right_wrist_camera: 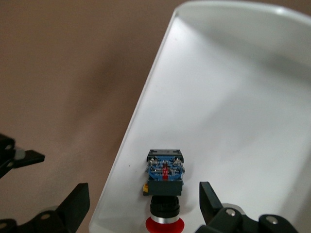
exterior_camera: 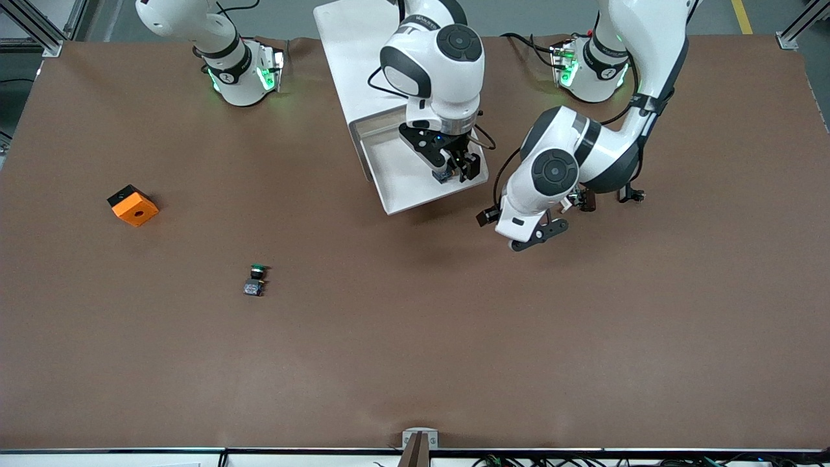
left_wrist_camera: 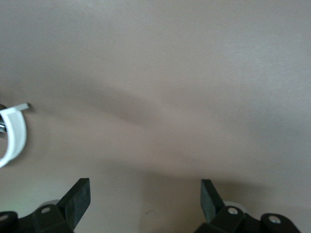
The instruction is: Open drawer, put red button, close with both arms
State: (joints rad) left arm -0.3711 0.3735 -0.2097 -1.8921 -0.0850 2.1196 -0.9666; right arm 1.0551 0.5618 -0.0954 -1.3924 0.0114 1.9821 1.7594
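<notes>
The drawer [exterior_camera: 399,178] stands pulled out of the white cabinet [exterior_camera: 353,58], its pale tray showing. The red button [exterior_camera: 442,176] lies on its side in the tray near the rim toward the left arm's end. In the right wrist view the red button [right_wrist_camera: 165,179] lies on the tray [right_wrist_camera: 233,97] between the fingers, with gaps on both sides. My right gripper [exterior_camera: 456,174] [right_wrist_camera: 143,187] is open over the drawer. My left gripper [exterior_camera: 541,237] [left_wrist_camera: 144,183] is open and empty, well above the bare table beside the drawer, toward the left arm's end.
A green-capped switch [exterior_camera: 257,275] lies on the brown table nearer the front camera, toward the right arm's end. An orange block [exterior_camera: 133,205] sits farther toward that end. Both arm bases stand along the table's edge by the cabinet.
</notes>
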